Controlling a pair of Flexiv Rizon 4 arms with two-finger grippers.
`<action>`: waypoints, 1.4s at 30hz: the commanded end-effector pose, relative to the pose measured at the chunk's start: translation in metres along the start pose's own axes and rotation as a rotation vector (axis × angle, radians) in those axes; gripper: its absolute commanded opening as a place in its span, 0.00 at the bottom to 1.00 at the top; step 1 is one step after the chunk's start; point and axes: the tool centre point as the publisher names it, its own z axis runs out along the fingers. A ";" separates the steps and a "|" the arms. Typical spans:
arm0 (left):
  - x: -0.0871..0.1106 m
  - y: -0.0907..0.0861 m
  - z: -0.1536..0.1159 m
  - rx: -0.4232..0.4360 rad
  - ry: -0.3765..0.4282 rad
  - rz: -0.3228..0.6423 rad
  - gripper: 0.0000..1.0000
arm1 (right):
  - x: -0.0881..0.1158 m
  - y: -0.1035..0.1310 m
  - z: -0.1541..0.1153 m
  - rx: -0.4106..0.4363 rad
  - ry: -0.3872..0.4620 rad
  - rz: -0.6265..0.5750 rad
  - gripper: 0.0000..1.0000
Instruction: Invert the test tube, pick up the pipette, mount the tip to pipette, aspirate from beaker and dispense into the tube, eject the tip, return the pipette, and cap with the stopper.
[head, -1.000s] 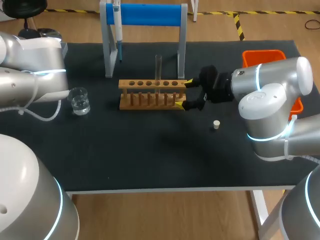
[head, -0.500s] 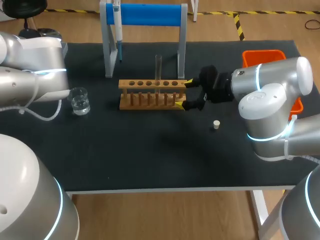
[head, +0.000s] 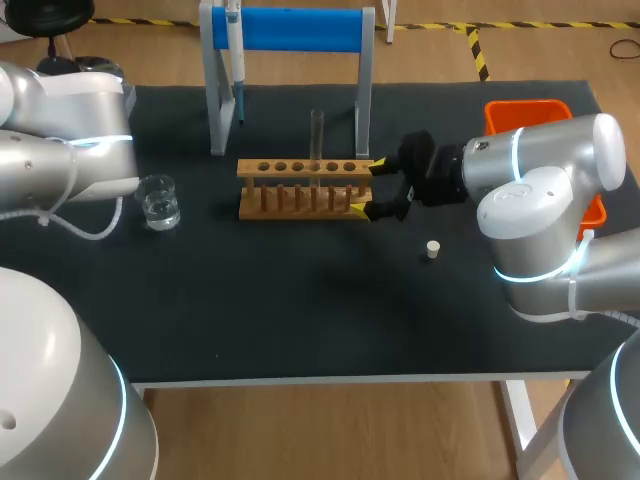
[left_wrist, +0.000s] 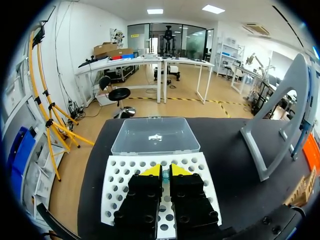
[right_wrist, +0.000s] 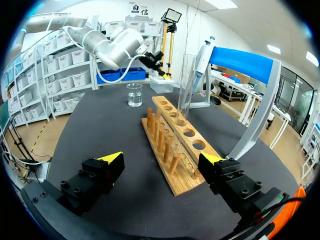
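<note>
One test tube (head: 316, 135) in rack (head: 300, 168), likely light, slick, fragile: grip mid-wall; right claw (head: 366, 188) spread at rack's 3 o'clock; left claw (left_wrist: 163, 170) pressed together.

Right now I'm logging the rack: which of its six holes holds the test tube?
The third hole from the end by the right pincer: the test tube stands upright in it, while the wooden rack's other five holes are empty.
</note>
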 end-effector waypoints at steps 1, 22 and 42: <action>0.001 0.002 0.005 -0.006 0.001 0.000 0.00 | 0.000 -0.001 -0.001 -0.003 0.002 0.000 1.00; 0.003 -0.035 -0.034 0.069 -0.049 0.045 0.00 | 0.000 -0.001 -0.001 -0.003 0.002 0.000 1.00; 0.040 -0.062 -0.114 0.190 0.095 0.248 0.00 | 0.000 -0.001 -0.001 -0.003 0.002 0.000 1.00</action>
